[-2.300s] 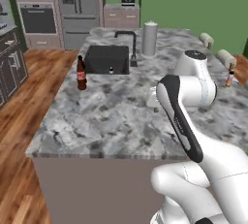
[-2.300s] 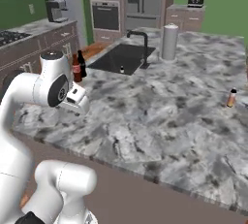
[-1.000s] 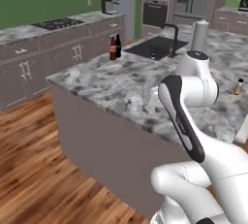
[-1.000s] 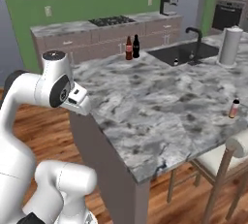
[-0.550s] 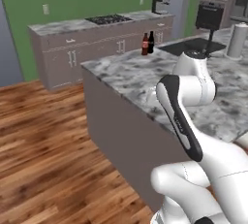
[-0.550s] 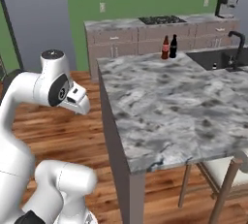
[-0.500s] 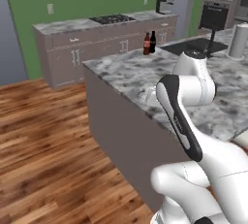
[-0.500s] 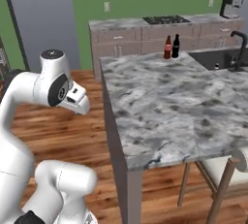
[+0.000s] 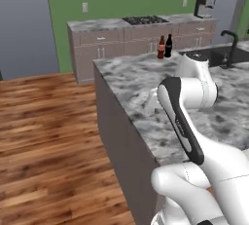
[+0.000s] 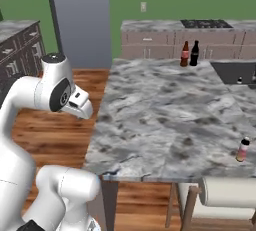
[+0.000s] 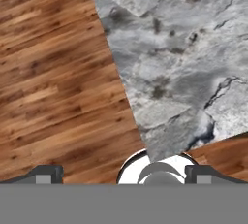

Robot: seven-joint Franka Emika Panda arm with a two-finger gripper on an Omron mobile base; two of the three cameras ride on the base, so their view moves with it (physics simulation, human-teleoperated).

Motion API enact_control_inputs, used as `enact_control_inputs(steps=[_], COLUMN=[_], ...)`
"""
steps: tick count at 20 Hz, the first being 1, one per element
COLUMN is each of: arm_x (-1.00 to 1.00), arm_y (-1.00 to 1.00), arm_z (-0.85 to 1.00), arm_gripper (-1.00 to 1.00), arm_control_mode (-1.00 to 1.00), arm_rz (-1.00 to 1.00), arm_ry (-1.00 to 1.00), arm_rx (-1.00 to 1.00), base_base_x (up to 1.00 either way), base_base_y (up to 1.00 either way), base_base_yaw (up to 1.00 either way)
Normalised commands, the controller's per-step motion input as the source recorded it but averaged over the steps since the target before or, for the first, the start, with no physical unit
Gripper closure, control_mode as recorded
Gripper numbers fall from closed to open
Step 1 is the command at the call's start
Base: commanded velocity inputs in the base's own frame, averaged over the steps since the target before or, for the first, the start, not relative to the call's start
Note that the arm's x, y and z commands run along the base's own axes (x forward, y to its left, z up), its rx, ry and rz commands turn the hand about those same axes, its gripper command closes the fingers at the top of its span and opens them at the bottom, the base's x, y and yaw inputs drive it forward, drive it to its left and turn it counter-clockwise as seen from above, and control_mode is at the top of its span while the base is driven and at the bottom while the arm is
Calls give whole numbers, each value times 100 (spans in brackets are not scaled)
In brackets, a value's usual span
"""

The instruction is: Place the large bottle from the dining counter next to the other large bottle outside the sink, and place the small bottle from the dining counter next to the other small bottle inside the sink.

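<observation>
This is a home kitchen, rendered rather than real. A long marbled stone island, the dining counter (image 10: 165, 120), fills the middle of the room, with a pale-cushioned wooden stool (image 10: 220, 195) tucked at its near edge. Against the green wall (image 9: 141, 5) runs a row of grey-brown cabinets (image 9: 102, 48) carrying a gas cooktop (image 9: 145, 20) and what looks like a coffee machine (image 9: 203, 6). A dark sink (image 10: 235, 72) with a black curved faucet (image 9: 231, 44) is set into the stone, and wood planks (image 9: 48, 136) cover the floor.
</observation>
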Motion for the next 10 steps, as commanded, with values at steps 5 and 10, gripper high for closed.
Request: enact_control_inputs(steps=[5,10], arm_x=[0,0], arm_y=[0,0], arm_z=[0,0], arm_gripper=[-100,-100], arm_control_mode=[100,100], arm_rz=[0,0], arm_ry=[0,0], arm_rx=[0,0], base_base_x=[0,0], base_base_y=[-100,-100], base_base_yaw=[31,31])
